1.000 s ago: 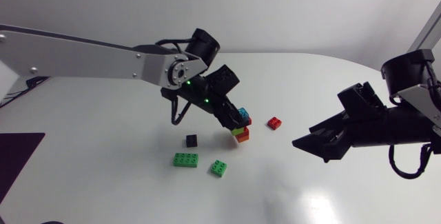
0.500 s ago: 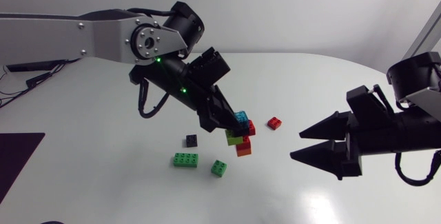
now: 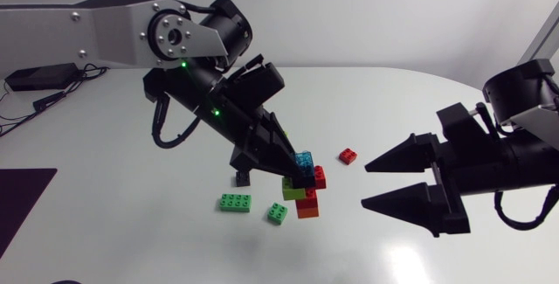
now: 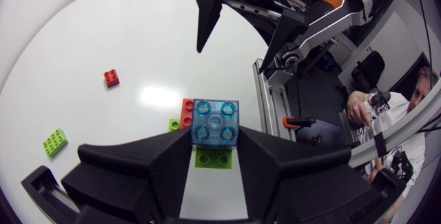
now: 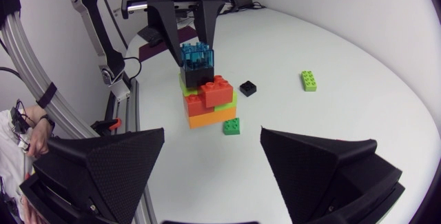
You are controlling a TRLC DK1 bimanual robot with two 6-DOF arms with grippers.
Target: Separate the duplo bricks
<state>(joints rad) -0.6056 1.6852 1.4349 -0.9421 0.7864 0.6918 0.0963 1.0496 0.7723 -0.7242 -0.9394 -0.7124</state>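
White worktop: brick stack midway between side edges. Left fingers clenched on blue top brick. Right fingers spread wide, near stack. Best: right grabs stack low down, squeezes firm, pulls straight off.

The left gripper clamps the blue brick atop the stack; right gripper gapes.
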